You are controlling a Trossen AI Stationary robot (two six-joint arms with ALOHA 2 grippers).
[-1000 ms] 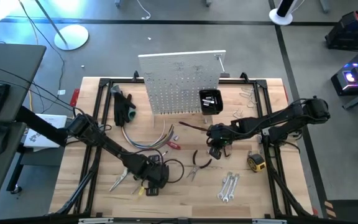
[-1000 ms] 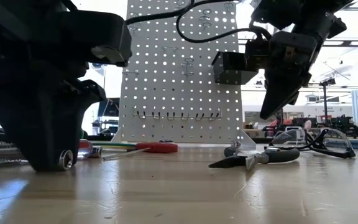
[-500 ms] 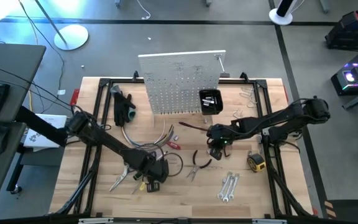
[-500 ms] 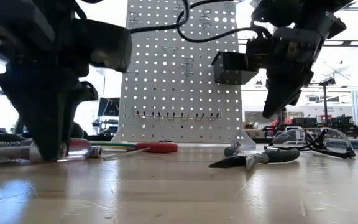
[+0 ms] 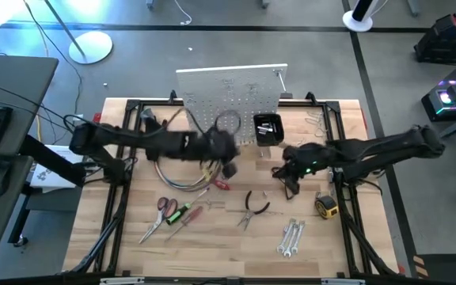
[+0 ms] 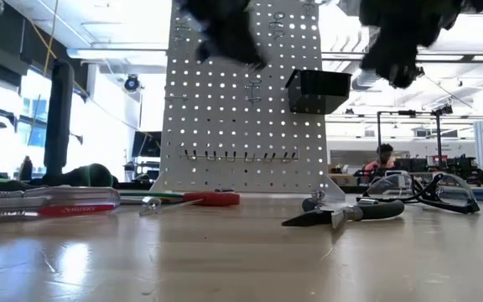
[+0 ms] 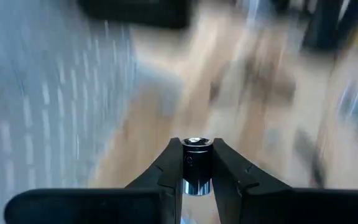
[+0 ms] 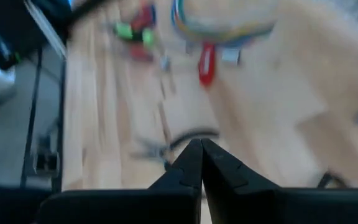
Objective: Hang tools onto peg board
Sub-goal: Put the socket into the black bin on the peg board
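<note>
Near the table's back edge, the left pincer [image 5: 226,152] grips a small silver socket-like tool [image 7: 197,165] before the peg board [image 5: 229,101] — scissors [image 5: 163,207], pliers [image 5: 252,207], wrenches [image 5: 290,237] lie unhung — right pincer [image 5: 290,179] closed, empty.

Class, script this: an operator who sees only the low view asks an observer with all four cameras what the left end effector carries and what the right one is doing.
Operator: I see only a dark blur by the peg board. Is anything held?
Observer: Yes. The left wrist view shows the left end effector shut on a small silver cylinder.
Operator: And the right one?
Observer: The right end effector is shut, with nothing between its fingers.
Operator: What lies outside my view?
Observer: Silver wrenches and a yellow tape measure, towards the table's front on the right arm's side.
</note>
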